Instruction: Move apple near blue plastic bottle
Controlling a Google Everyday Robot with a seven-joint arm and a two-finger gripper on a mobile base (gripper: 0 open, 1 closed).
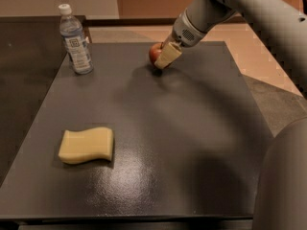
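The small red apple [154, 52] is at the far middle of the dark table [192, 128]. My gripper [161, 59] reaches down from the upper right and is shut on the apple. One cream finger [169, 55] covers the apple's right side and the other finger is hidden behind it. The apple sits at or just above the tabletop, with a shadow under it. The blue plastic bottle [75, 40], clear with a white cap and pale label, stands upright at the table's far left corner, well left of the apple.
A yellow wavy sponge [87, 145] lies on the near left of the table. My grey arm [249, 8] crosses the upper right and my base [283, 181] fills the lower right corner. The floor lies beyond the table's right edge.
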